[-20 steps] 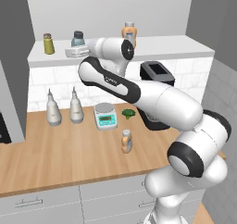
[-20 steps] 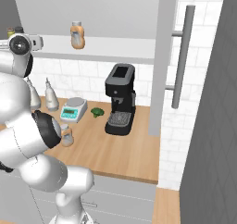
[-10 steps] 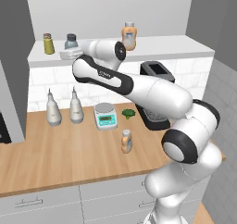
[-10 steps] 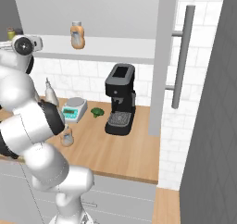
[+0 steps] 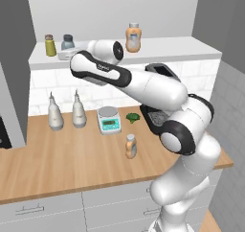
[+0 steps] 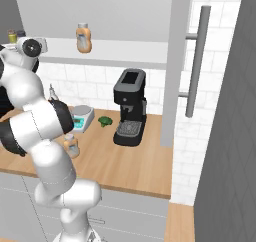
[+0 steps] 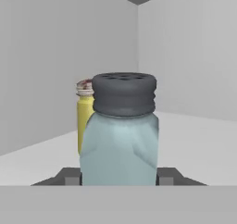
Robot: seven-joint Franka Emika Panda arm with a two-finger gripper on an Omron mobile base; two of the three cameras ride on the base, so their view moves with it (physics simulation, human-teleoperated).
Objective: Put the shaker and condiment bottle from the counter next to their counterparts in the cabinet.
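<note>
My gripper (image 5: 67, 53) is shut on the pale blue-grey shaker (image 5: 67, 41) over the left end of the cabinet shelf (image 5: 182, 46). In the hand view the shaker (image 7: 121, 140) stands upright between my dark fingertips (image 7: 70, 177), with the yellow-green counterpart shaker (image 7: 85, 114) just behind it to the left. That counterpart (image 5: 50, 44) sits close to the left of the held shaker. The bulging orange counterpart bottle (image 5: 133, 37) stands further right on the shelf. The slim orange condiment bottle (image 5: 130, 146) stands on the wooden counter (image 5: 57, 164).
Two white bottles (image 5: 55, 113) (image 5: 78, 112), a scale (image 5: 109, 121) and broccoli (image 5: 132, 117) line the back of the counter. A black coffee machine (image 6: 129, 106) stands to the right. A dark grey side panel (image 5: 14, 58) bounds the shelf on the left.
My arm has swung left along the shelf, carrying the shaker up close beside the yellow-green shaker. The grip has not changed.
</note>
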